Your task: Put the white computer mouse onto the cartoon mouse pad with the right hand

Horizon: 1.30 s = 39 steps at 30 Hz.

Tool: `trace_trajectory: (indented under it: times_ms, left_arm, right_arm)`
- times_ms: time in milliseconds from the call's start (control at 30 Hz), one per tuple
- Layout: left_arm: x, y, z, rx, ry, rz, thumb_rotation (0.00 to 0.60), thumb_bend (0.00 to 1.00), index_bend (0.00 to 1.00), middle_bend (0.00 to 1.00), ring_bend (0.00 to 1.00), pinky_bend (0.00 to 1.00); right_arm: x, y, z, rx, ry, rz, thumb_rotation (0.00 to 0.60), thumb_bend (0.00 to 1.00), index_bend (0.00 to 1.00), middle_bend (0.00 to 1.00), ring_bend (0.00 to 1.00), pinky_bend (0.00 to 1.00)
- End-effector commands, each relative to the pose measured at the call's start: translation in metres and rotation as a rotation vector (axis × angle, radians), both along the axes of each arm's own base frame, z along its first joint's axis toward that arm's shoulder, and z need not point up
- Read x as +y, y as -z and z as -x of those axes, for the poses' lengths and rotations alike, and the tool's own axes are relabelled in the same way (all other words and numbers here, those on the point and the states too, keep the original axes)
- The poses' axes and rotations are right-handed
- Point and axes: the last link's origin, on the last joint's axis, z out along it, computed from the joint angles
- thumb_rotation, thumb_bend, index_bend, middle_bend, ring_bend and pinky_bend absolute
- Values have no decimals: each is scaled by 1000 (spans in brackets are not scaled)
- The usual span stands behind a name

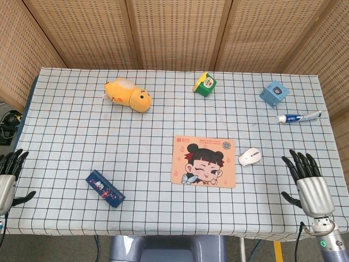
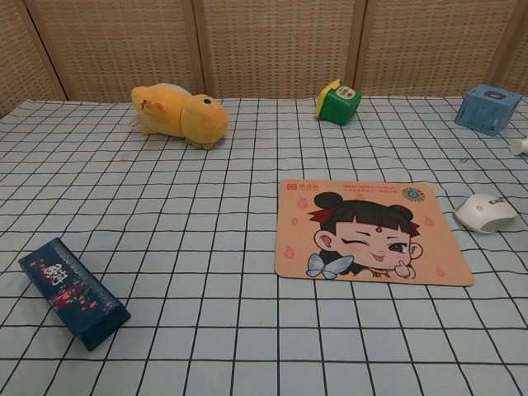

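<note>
Head view: right robot hand (image 1: pixel 310 184) spread and empty near the white computer mouse (image 1: pixel 250 156); cartoon mouse pad (image 1: pixel 204 161) writing too small to read.

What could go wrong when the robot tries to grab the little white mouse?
The white mouse is smooth and rounded, so it might slip from the fingers of the right hand. It also lies just beside the cartoon mouse pad, so a clumsy reach could nudge the pad's edge or push the mouse along the checked cloth instead of lifting it.
</note>
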Motion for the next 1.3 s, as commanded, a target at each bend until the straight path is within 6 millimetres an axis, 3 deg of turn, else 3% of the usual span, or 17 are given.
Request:
trace_trajectory:
  times_ms: [33,233,367,567,800,1067,1300]
  left_arm:
    - [0,0,0,1,1,-2,600,43,0,0,0,0]
    - [2,2,-1,5,6,0,600,44,0,0,0,0]
    - [3,3,1,8,-5,8,600,43,0,0,0,0]
    - [5,5,4,7,-19,16,600,43,0,0,0,0]
    - [7,8,5,9,-26,29,600,43,0,0,0,0]
    - [8,8,5,5,-31,33,600,43,0,0,0,0]
    - [8,9,5,4,-29,37,600,44,0,0,0,0]
  right_arm:
    - [-13,1,-4,23,-26,-13,600,37,204,9,0,0]
    - [-59,9,-17,80,-41,-72,600,56,289,78,0,0]
    - [-94,24,-20,114,-6,-142,600,122,319,103,0,0]
    - [-121,44,-15,154,52,-194,600,134,332,106,0,0]
    - [-138,55,-14,161,87,-225,600,141,332,105,0,0]
    - [-141,73,-11,201,108,-284,600,157,361,108,0,0]
    - [-144,86,-12,207,97,-300,600,156,291,81,0,0]
